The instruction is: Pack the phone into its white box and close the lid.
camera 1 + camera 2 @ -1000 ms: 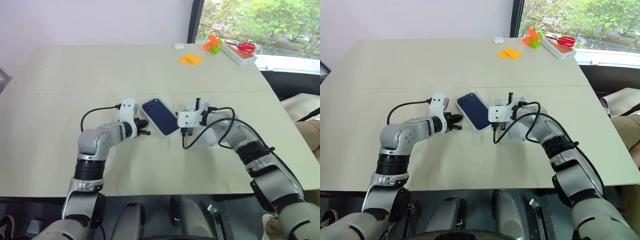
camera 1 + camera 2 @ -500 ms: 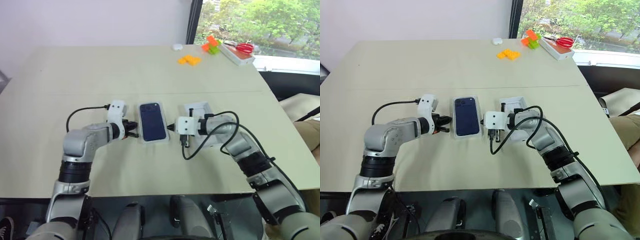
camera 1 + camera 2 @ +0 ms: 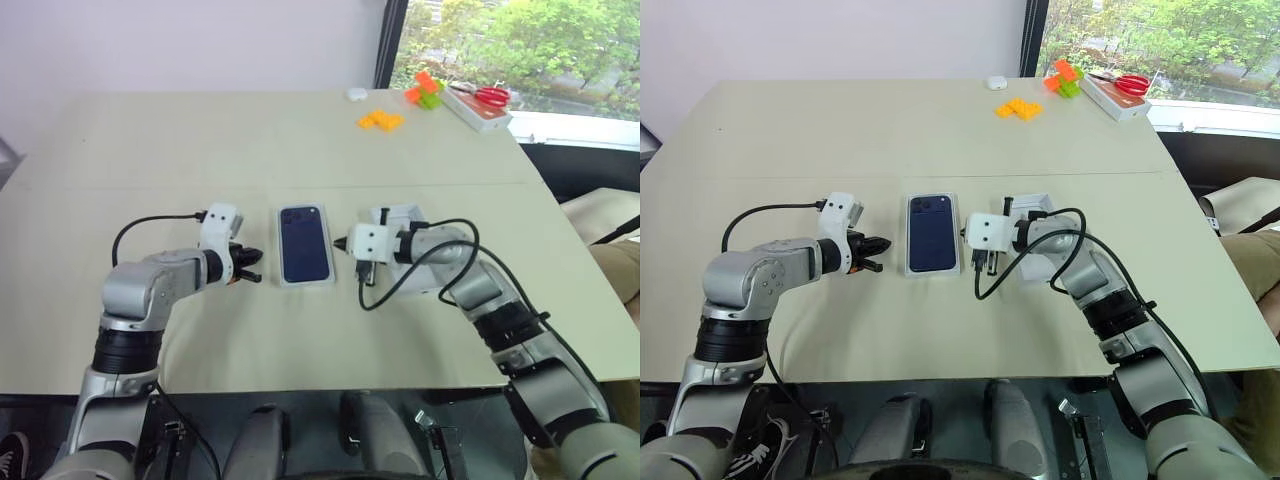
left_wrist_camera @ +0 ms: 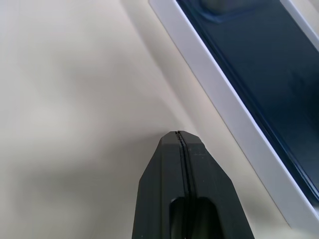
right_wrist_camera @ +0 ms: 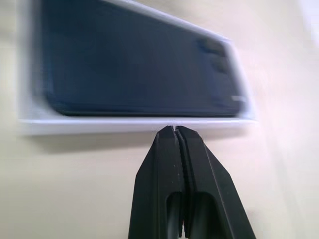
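The dark navy phone [image 3: 305, 244] lies camera end away from me inside the white box [image 3: 333, 262], which sits straight on the table between my grippers. My left gripper [image 3: 252, 268] is shut, its tip a short gap from the box's left side [image 4: 234, 117]. My right gripper [image 3: 340, 243] is shut too, with its tip right at the box's right side wall [image 5: 139, 125]; I cannot tell whether it touches. The lid [image 3: 402, 214] lies white inner face up behind my right hand, which hides most of it.
Along the far edge of the table, from about the middle to the right, lie orange blocks [image 3: 380, 119], a green-and-orange pile [image 3: 425, 90], red scissors [image 3: 487, 95] on a flat white case, and a small white object [image 3: 356, 93]. The table's edge runs close on the right.
The box with the phone has turned from skewed to straight. My left gripper has drawn back to the left, away from it. The right gripper has moved to the left and stays at the right side.
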You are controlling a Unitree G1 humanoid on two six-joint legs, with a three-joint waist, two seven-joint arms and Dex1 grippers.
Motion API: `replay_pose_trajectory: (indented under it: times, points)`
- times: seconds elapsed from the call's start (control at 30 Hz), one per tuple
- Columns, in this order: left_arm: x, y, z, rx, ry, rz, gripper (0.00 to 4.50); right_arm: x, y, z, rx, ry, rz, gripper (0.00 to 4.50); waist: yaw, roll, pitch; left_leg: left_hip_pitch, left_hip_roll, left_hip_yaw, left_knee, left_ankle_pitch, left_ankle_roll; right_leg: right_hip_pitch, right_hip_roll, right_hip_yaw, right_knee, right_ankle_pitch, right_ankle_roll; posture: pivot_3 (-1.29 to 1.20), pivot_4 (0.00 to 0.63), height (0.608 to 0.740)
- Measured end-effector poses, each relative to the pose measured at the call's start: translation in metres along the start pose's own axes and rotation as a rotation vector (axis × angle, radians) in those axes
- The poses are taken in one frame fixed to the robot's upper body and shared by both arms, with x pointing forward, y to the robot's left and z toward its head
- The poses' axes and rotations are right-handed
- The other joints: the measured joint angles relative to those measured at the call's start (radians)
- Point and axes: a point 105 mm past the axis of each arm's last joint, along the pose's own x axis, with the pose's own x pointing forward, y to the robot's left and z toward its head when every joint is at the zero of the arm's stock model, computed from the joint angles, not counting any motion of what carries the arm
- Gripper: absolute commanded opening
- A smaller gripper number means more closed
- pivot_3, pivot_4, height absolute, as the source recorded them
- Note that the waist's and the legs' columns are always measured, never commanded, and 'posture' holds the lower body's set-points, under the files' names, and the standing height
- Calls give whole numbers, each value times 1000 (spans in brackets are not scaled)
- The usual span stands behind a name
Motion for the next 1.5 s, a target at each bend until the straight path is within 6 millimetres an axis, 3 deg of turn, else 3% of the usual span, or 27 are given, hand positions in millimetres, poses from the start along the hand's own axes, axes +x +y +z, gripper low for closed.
replay_pose_trajectory:
  times: [0.2, 0.37, 0.57, 0.9, 1.5]
  points:
    - [16, 5, 11, 17, -51, 49, 0, 12, 6, -8, -65, 35, -20, 60, 0, 0, 0, 0, 0, 0, 0, 0, 0, 0, -1, 0, 0, 0, 0, 0, 150, 740]
    - [25, -4, 13, 43, -67, 35, 0, 16, 21, -11, -69, 41, 17, 60, 0, 0, 0, 0, 0, 0, 0, 0, 1, 0, -1, 0, 0, 0, 0, 0, 150, 740]
    - [20, -14, 6, 56, -44, -6, 0, 12, 41, 3, 14, -25, 91, 60, -4, 0, 0, 0, 0, 0, 0, 0, 1, 0, 0, 0, 0, 0, 0, 0, 150, 740]
    - [5, -19, -4, 58, -3, -23, 0, 7, 42, 17, 34, -65, 102, 60, -1, 0, 0, 0, 0, 0, 0, -1, 1, 0, 0, 0, 0, 0, 1, 0, 150, 740]
    - [5, -30, -7, 50, 4, -49, 0, 1, 34, 5, -20, -24, 83, 60, 3, 0, 0, 0, 0, 0, 0, -1, 1, 1, -1, 0, 0, -1, 1, 0, 150, 740]
